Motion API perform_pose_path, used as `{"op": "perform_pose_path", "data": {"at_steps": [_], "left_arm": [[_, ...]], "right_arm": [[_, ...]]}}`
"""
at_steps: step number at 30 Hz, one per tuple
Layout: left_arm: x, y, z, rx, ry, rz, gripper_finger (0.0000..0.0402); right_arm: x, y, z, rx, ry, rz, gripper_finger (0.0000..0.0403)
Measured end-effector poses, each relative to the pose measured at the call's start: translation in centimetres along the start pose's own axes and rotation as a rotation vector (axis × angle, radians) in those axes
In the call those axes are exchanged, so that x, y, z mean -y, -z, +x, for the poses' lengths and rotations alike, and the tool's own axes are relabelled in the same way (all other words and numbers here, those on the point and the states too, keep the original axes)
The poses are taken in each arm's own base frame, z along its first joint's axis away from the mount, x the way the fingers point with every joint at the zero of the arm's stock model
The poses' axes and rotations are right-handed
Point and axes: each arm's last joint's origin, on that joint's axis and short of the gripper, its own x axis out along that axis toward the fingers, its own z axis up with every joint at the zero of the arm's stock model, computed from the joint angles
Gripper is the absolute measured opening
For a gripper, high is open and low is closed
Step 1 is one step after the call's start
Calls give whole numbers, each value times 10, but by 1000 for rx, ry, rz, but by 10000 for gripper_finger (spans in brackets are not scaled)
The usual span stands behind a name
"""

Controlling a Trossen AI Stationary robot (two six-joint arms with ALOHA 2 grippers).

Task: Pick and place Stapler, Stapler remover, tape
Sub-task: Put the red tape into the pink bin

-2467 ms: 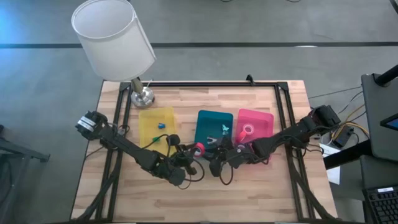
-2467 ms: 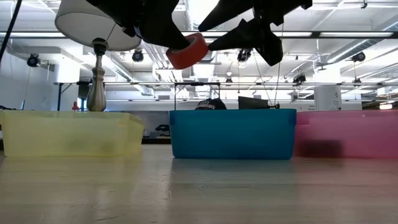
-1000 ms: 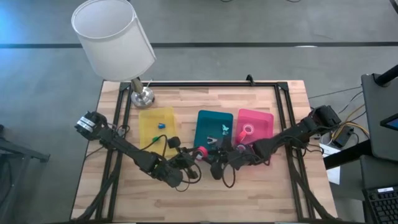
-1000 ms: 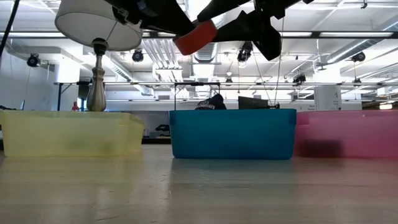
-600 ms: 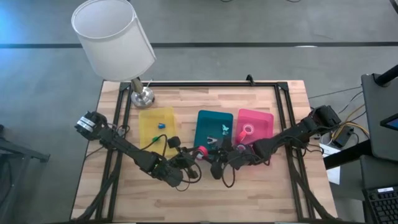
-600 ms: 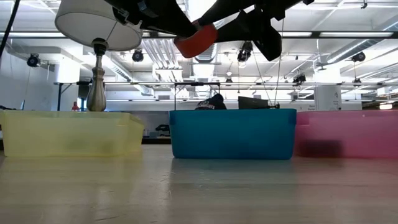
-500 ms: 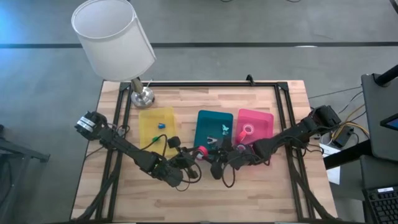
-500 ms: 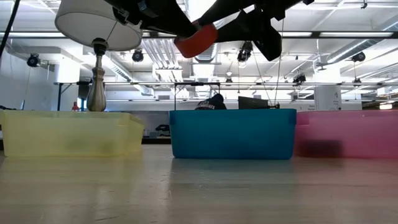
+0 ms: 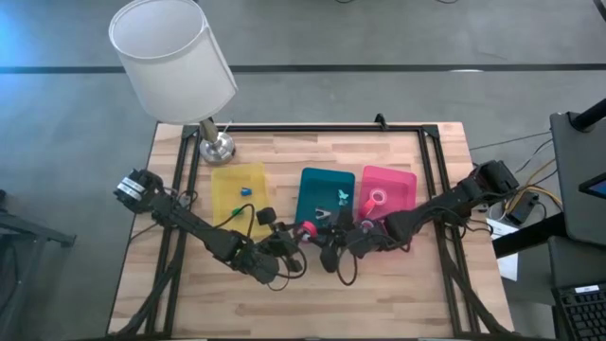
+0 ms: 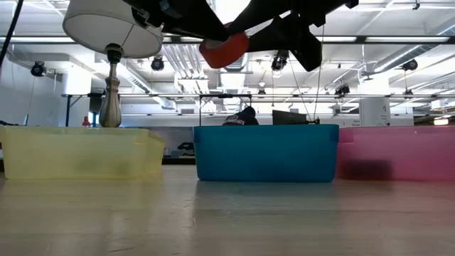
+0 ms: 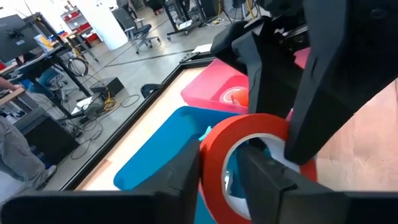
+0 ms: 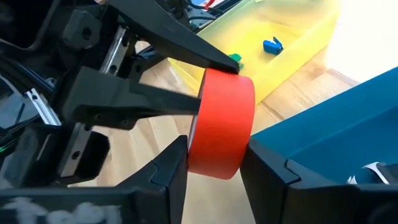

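A red tape roll (image 9: 307, 228) hangs in the air in front of the teal tray (image 9: 312, 185), between my two grippers. My right gripper (image 12: 214, 169) is shut on it from the table's right. My left gripper (image 11: 217, 182) comes from the table's left and stands slightly open, one finger through the roll's hole and one outside its wall. In the low view the tape roll (image 10: 224, 48) sits high above the trays. A pink roll (image 9: 378, 197) lies in the pink tray (image 9: 402, 180). My right gripper pinches the red roll by its two flat faces (image 12: 245, 134) between its two fingers, across the roll's width. The fingers come slanting down from the table's right. The roll is lifted clear, its hole facing sideways. My left gripper's fingers (image 12: 186, 53) straddle the roll's wall; I cannot tell whether they touch it.
A yellow tray (image 9: 227, 180) at the left holds a small blue piece (image 9: 244, 189) and a green one (image 9: 256, 212). The teal tray holds small pale items (image 9: 342, 195). A lamp (image 9: 175, 57) stands at the far left corner. Bare wood lies toward the near edge.
Both arms have stayed in place over the teal tray's near side. In the low view the red roll has risen slightly and tipped closer to level between the two grippers.
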Motion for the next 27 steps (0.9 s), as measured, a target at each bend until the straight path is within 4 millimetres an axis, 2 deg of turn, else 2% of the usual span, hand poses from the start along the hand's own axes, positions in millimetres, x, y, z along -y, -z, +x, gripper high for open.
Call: {"op": "perform_pose_path", "data": {"at_steps": [5,9,22,27], "left_arm": [[0,0,0,-2,6,-5,147],[0,0,0,-3,12,-10,166],[0,5,0,-11,4,3,168],[0,9,0,-20,3,7,165]], "right_arm": [[3,2,0,-11,40,-20,126],[9,3,-1,-32,89,2,116],[19,0,-19,-116,176,32,114],[26,4,-37,-201,252,25,109]]}}
